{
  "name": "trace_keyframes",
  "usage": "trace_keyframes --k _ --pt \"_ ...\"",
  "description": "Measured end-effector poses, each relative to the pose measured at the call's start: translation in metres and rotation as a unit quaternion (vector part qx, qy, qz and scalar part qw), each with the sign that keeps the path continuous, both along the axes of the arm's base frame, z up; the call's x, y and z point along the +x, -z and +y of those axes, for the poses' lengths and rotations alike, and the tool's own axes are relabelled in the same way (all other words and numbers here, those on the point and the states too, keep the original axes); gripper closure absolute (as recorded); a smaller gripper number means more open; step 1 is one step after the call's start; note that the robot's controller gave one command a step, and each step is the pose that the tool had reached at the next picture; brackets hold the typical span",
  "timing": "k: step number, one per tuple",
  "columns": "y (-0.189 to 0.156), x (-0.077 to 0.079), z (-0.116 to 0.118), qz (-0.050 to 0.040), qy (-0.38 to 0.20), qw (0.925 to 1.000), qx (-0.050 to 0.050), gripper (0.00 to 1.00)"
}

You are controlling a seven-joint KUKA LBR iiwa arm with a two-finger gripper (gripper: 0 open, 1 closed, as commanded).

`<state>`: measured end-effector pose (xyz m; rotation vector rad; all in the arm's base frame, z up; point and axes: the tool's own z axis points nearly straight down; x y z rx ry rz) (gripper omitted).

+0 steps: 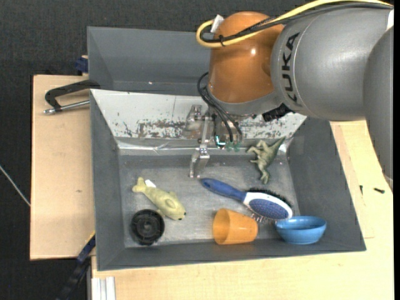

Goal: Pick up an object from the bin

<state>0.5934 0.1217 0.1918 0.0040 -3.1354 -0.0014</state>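
My gripper (200, 160) hangs low at the back middle of the bin, just above the floor, with nothing seen in it. A brush with a blue handle and a white oval head (249, 199) lies slanted right in front of the gripper, its handle end nearest. To the gripper's right, against the back wall, stands a green toy dinosaur (265, 155). Off to the front left lies a yellow toy fish (160, 199).
An orange cup (234, 227) lies on its side at the front middle. A blue bowl (301, 229) sits in the front right corner and a black round wheel (147, 225) at the front left. The arm with its orange cover overhangs the back right.
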Motion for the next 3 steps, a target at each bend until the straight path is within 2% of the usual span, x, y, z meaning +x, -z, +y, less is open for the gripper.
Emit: trace_keyframes --k 1,2,3 --pt "0.12 -0.059 0.075 -0.0038 -0.036 0.9993 0.003 0.0" --pt "0.089 -0.025 0.067 -0.007 0.013 0.9999 0.001 0.0" --pt "0.09 -0.044 0.073 -0.0028 0.097 0.9952 0.0 0.0"
